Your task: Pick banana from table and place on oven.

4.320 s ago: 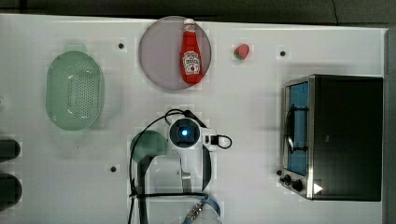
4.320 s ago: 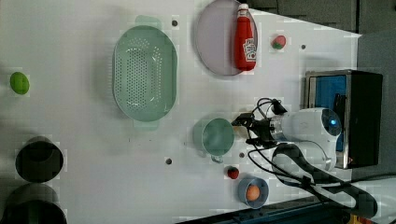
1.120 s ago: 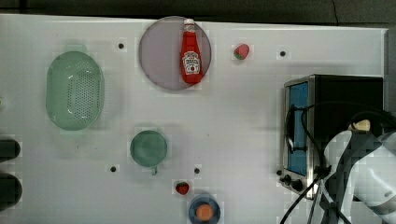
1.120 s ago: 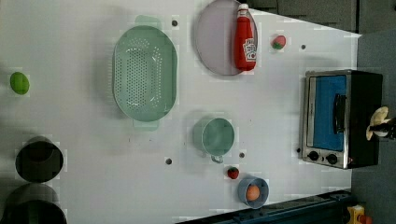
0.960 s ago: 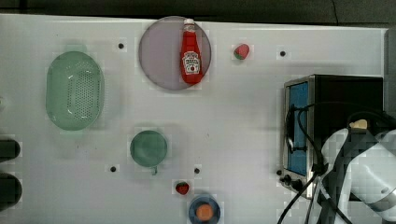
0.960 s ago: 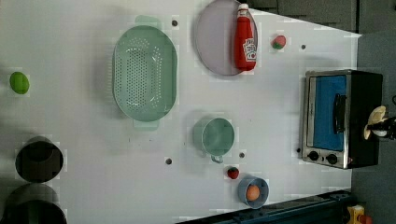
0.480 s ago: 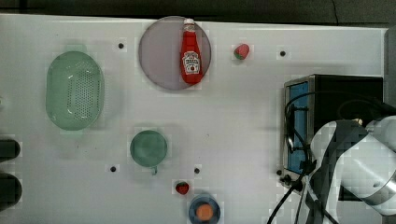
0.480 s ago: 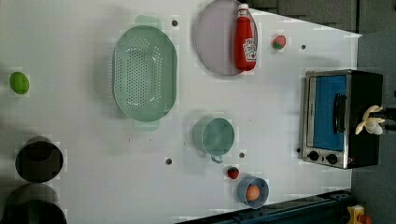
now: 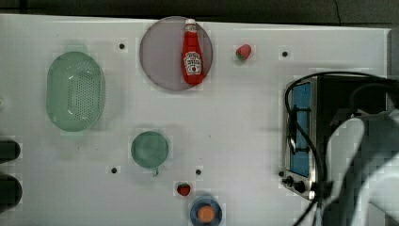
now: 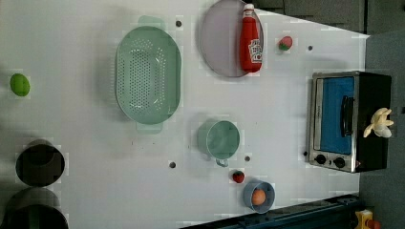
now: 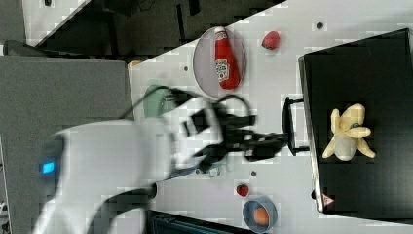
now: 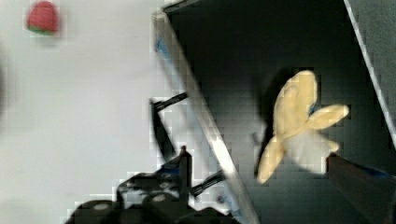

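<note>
The banana (image 11: 348, 134) lies on the black top of the oven (image 11: 370, 63), peeled-looking, with pale cream flaps splayed out from its body. In the right view it sits around the middle of the oven's top, nearer the front edge that carries the bar handle. The left view shows the banana (image 10: 378, 123) at the 3 o'clock side of the oven (image 10: 367, 95), on the black top beyond the blue glass door. In the wrist view the banana (image 12: 296, 123) rests free on the dark top, with nothing clamped on it.

The end effector (image 11: 270, 142) is spread wide and holds nothing. In the right view it points from the blurred white arm toward the oven, its dark tips over the white surface (image 11: 292, 58) beside the door handle; the banana lies at about 3 o'clock from it, apart, with the handle and the oven's front edge between them. In the wrist view one dark finger (image 12: 184, 163) stands near the handle and the other finger (image 12: 359, 184) reaches over the oven top close by the banana; whether it touches I cannot tell.
</note>
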### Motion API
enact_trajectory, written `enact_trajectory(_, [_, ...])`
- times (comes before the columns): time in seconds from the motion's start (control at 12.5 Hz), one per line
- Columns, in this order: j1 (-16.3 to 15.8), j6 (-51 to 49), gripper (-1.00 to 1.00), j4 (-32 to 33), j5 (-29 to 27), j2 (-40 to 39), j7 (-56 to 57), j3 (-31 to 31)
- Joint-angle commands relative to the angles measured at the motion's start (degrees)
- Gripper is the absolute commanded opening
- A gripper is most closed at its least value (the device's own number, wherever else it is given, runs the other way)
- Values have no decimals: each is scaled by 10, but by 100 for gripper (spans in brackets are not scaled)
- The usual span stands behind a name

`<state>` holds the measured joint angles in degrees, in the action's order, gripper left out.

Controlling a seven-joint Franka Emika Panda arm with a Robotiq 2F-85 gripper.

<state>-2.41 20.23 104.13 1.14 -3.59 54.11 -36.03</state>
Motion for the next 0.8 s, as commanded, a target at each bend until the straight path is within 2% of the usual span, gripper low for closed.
enact_trajectory(0.08, [0,-64,100,-50,6,46,-102,51])
enact_trajectory(0.48, [-3,-164,100,-46,17,97,-412,193])
enact_trajectory(0.8, [-3,-181,100,-45,17,114,-559,268])
